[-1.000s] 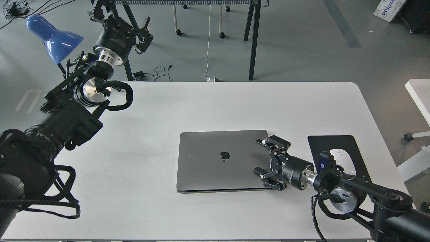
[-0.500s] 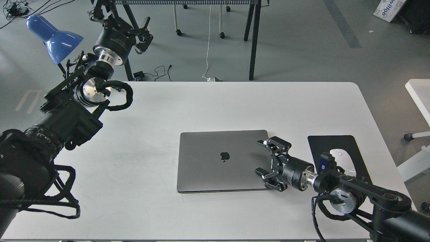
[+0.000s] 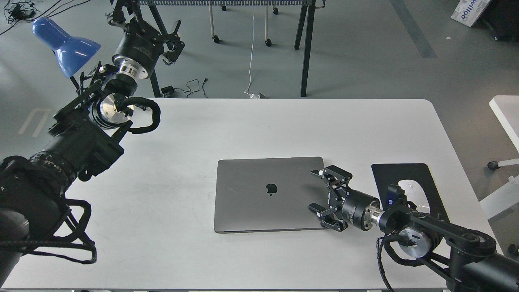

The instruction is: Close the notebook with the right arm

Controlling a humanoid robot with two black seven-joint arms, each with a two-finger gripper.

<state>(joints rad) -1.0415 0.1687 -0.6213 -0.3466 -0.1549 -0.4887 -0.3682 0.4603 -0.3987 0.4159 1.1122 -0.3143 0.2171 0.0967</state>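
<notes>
notebook [image 3: 267,194] lid down, flat on surface [image 3: 284,125] | right pincer [image 3: 315,190] spread wide over its right edge, holding nothing

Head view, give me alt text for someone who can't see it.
A grey notebook lies shut on a white table, with the right gripper open over its right edge. A mouse sits on a black pad; the left gripper hangs beyond the table near a blue lamp.

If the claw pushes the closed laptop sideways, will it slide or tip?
The laptop lies flat and thin on the smooth table, so it would likely slide, not tip. Its metal lid looks stiff, probably slippery for the right claw.
</notes>
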